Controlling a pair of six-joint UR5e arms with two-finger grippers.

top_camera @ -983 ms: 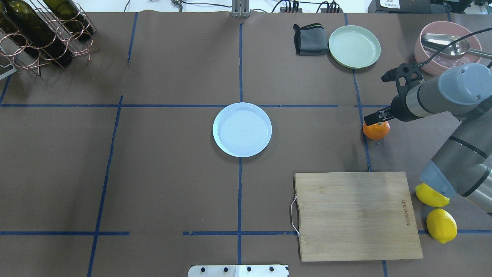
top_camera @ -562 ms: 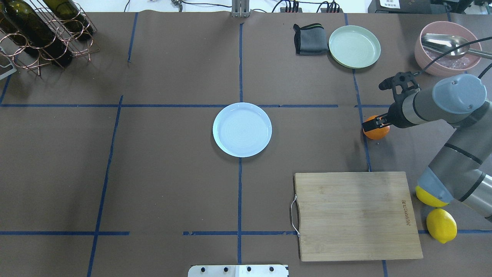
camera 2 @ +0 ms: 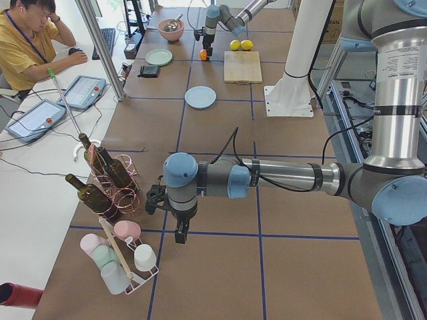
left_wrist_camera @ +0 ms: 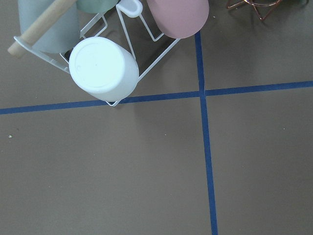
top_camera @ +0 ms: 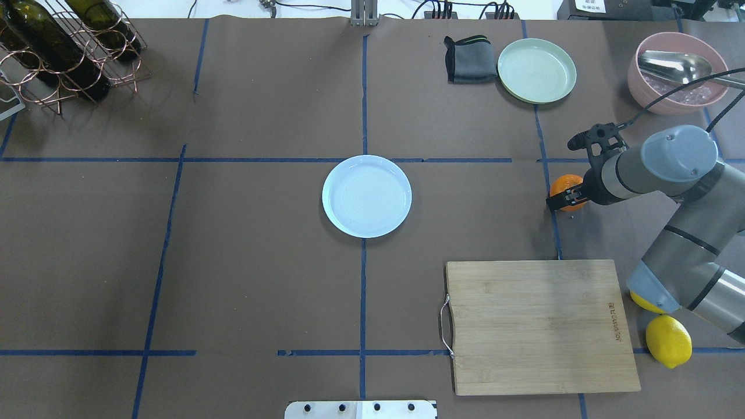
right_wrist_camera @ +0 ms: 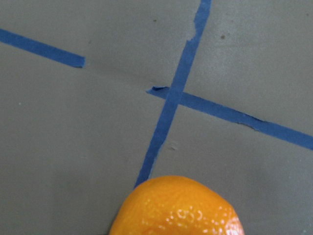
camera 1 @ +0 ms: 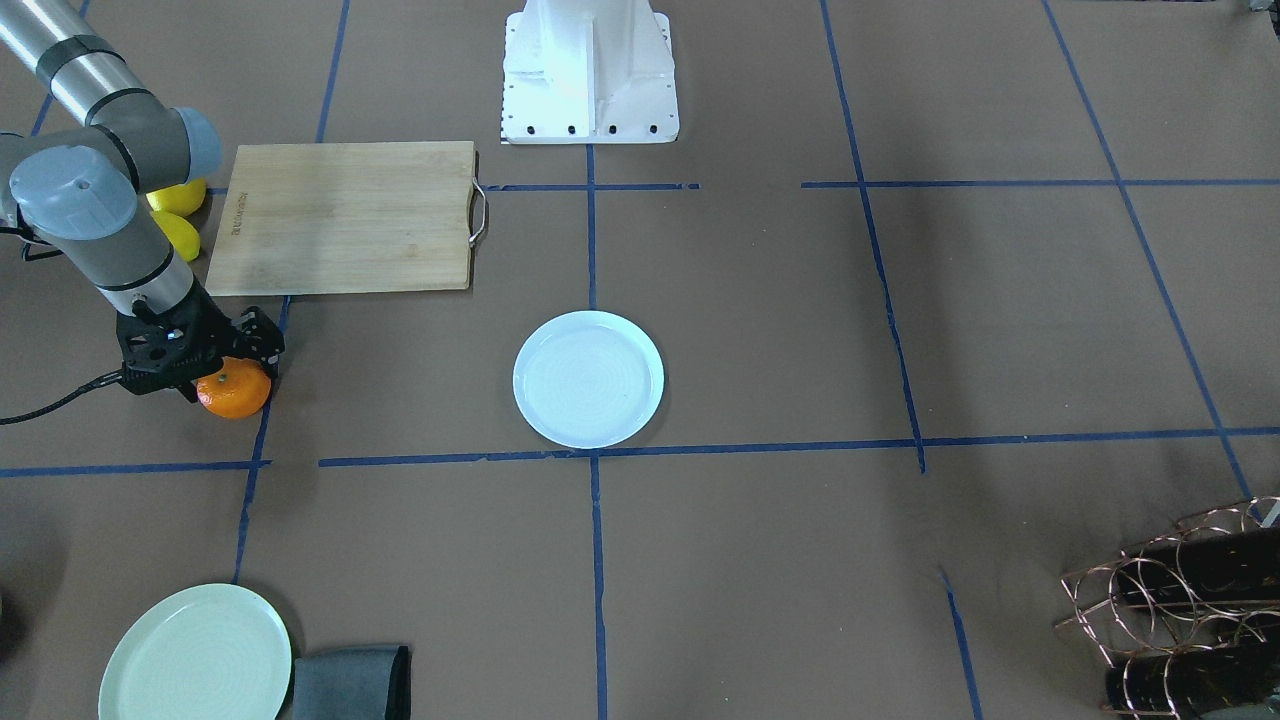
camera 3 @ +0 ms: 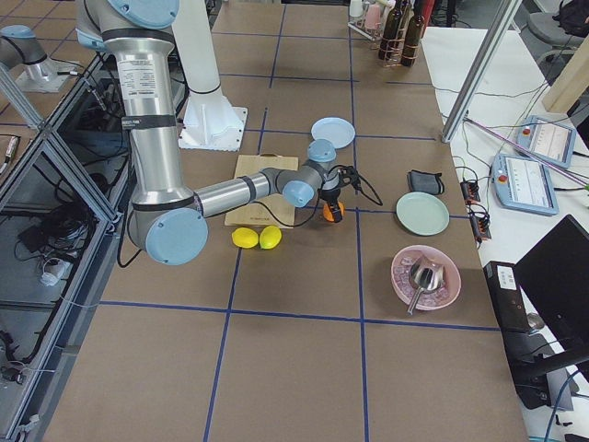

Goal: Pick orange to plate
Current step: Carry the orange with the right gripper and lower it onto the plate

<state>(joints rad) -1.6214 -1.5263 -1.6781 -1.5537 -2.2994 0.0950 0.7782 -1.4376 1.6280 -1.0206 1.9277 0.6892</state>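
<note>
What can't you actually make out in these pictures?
- Whether the right pincer is squeezing the orange: overhead, the right arm covers most of the pincer; the right wrist view shows no fingers, and its bottom edge cuts the fruit.
- One lemon: overhead, mostly hidden under that arm's elbow.
- The left pincer: seen only in the left side view, too small to judge open or shut.

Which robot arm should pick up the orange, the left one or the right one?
Right. The right gripper is down at the orange on the table. The left gripper hangs far off, by the cup rack at the other end.
</note>
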